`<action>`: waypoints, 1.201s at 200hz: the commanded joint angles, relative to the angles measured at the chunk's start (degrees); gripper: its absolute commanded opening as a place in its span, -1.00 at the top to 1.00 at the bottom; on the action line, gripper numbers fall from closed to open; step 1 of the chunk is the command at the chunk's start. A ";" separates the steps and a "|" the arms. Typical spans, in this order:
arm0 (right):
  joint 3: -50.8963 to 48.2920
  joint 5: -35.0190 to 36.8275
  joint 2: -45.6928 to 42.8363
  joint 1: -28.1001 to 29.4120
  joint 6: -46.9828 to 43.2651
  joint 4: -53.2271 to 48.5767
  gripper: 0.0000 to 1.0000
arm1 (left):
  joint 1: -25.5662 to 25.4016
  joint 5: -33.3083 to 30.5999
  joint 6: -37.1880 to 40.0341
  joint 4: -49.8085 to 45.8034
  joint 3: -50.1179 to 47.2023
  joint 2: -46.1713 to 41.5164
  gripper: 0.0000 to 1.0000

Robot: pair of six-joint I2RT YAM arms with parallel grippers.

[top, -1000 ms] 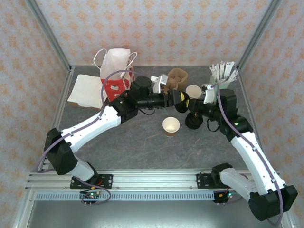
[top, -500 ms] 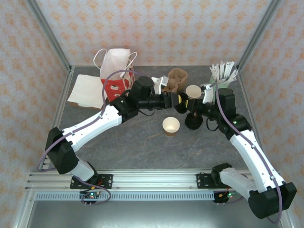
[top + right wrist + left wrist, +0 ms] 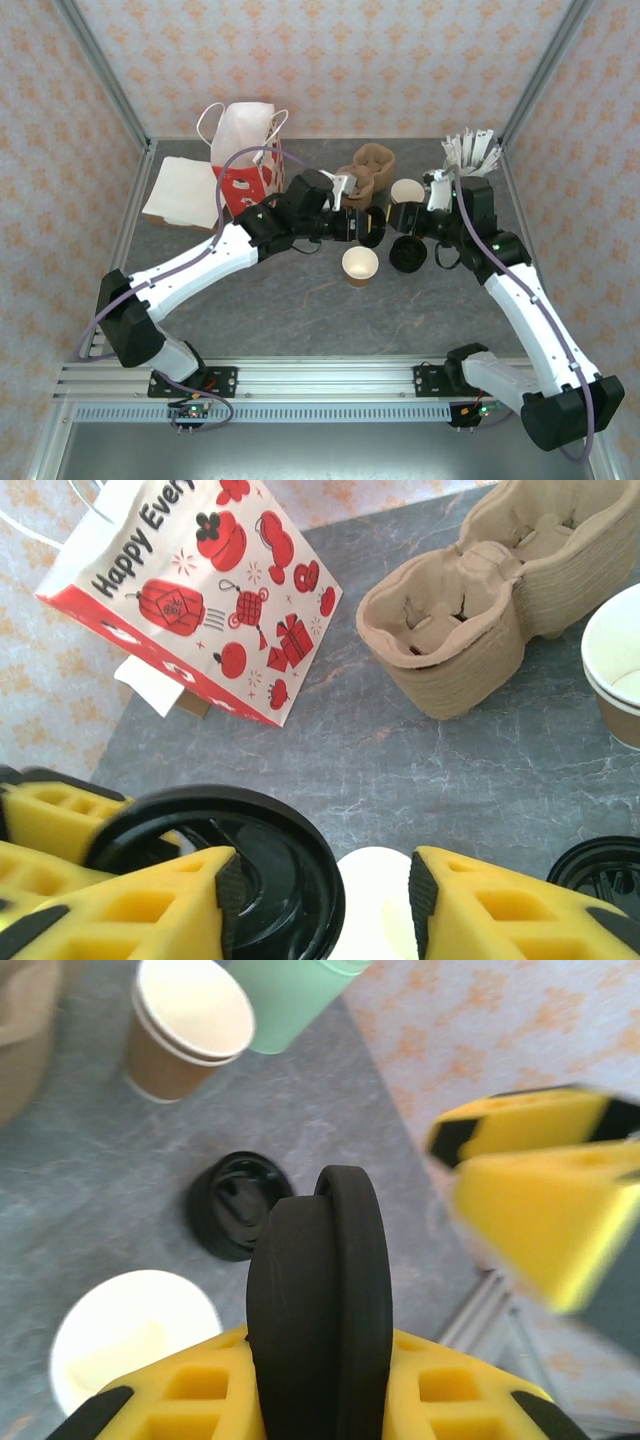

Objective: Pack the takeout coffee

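A: What's new on the left?

B: Just right of the red-printed paper bag [image 3: 245,150], the left gripper [image 3: 365,226] clamps the black lid [image 3: 320,1260] edge-on, alone. A second ago we had both grippers on it.

A: Cup?

B: The open kraft cup [image 3: 360,263] stands on the table just in front of the lid, uncapped.

A: Right side?

B: The right gripper [image 3: 397,217] has let go: jaws apart, still near the second kraft cup [image 3: 407,190]. A spare lid [image 3: 407,255] lies flat below it.

A: So we call the handover done?

B: We think so. Next, we'd guess, we turn the lid flat and press it onto the cup. The pulp carrier [image 3: 370,165] sits behind. Packing hasn't started.
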 commanded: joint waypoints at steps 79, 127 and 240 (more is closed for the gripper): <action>4.76 -15.24 5.31 -2.13 65.80 7.93 -0.29 | -13.32 -46.65 35.00 -3.30 -3.90 -7.78 0.59; 6.79 -21.81 9.38 -0.54 68.02 3.09 -0.23 | -17.07 -51.64 42.00 -1.34 -3.33 -5.18 0.60; 5.34 -25.60 11.46 1.77 70.43 2.34 0.12 | -18.36 -50.31 42.50 -0.37 -1.88 -3.20 0.61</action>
